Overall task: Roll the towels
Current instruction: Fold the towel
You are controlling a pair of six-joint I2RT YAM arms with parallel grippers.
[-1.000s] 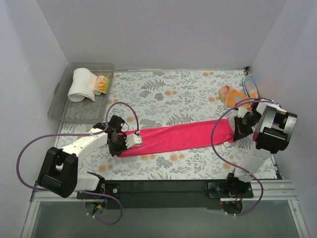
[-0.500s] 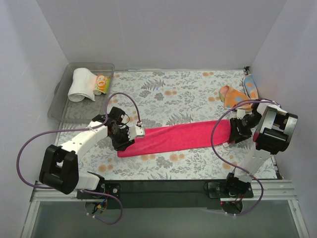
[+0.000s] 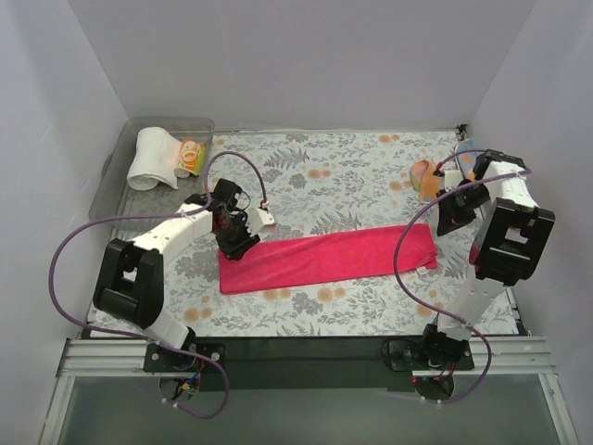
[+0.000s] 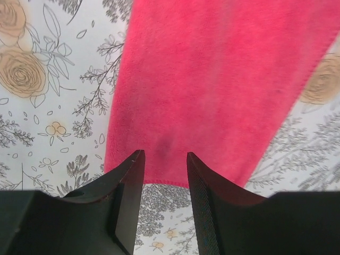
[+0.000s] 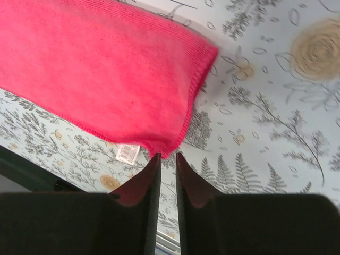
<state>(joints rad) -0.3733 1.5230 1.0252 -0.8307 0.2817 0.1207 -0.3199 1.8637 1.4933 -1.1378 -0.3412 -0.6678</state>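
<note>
A magenta-red towel (image 3: 324, 255) lies flat as a long strip across the floral covering. My left gripper (image 3: 236, 243) is above its left end, open and empty; in the left wrist view the gripper (image 4: 164, 154) has the towel's short edge (image 4: 212, 79) just past its fingertips. My right gripper (image 3: 450, 219) is just beyond the right end, its jaws a narrow gap apart with nothing between them. In the right wrist view the gripper (image 5: 164, 155) sits at the towel's corner (image 5: 106, 69), next to a white tag (image 5: 127, 153).
An orange spotted towel (image 3: 428, 178) and a patterned one (image 3: 468, 158) lie bunched at the back right, close to my right arm. A clear bin (image 3: 139, 211) at the back left holds a white roll (image 3: 153, 158) and a yellow patterned roll (image 3: 192, 156).
Both grippers have let go of the towel's ends and moved toward the back. The towel has stayed flat on the covering.
</note>
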